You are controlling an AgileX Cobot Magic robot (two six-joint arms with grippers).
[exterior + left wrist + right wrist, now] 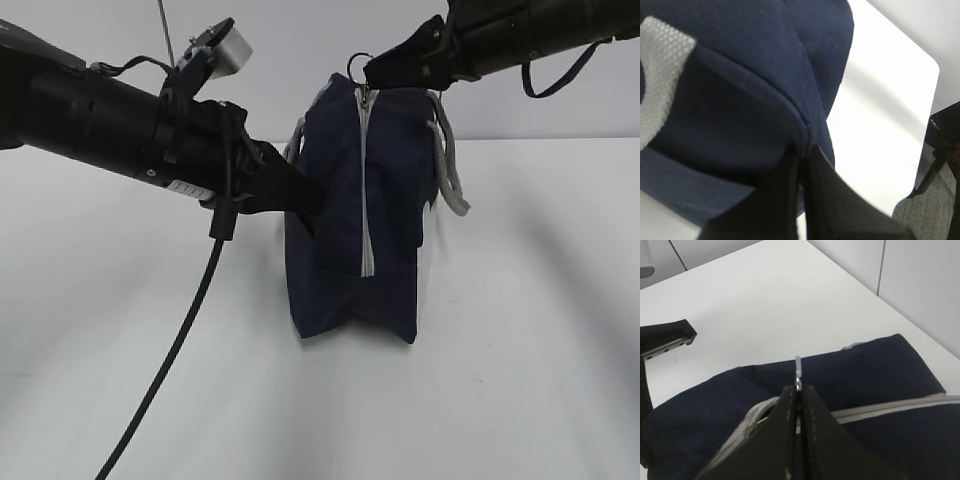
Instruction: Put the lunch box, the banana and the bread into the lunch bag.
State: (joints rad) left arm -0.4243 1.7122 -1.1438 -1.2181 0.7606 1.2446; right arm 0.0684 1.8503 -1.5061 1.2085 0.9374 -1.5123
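On the left we see the left claw point(310, 205) clenched on a fold of the lunch bag point(345, 220), pinching the navy fabric at its side. The bag stands upright mid-bench point(520, 380), with bare white surface all round and the bench edge point(932, 75) well off. Its grey zipper point(365, 200) runs down the facing end; the contents are hidden from us. On the right, the right claw point(372, 72) grips the ring pull point(798, 371) at the top.
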